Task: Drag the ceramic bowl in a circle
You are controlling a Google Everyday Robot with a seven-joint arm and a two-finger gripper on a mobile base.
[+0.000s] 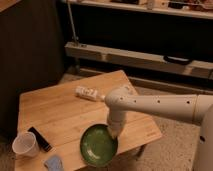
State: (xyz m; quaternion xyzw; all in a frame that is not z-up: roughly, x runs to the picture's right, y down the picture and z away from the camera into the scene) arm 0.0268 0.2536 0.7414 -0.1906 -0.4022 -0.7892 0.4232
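Camera view shows the ceramic bowl point(98, 146) sitting close to the front edge of the counter point(55, 112), its near rim almost at the lip. The hand point(114, 133) comes down from the arm onto the bowl's right rim; whether it is just pressed together or pinching the rim cannot be told.

The main hazard, as I judge it, is that edge. A circle swept any further toward the front would carry part of the bowl past the lip, and it could tip and fall, where glazed ceramic would likely break.

A second hazard is grip. The glaze looks glossy, so contact at one point of the rim may slip, leaving the bowl behind or spinning it in place rather than dragging it.

To the left, a blue pad point(53, 162) lies near the bowl, with a black bar point(39, 138) and a white cup point(25, 144) beyond. A wide leftward arc could shove them. Pressing too hard on the rim could also lever the opposite side up.
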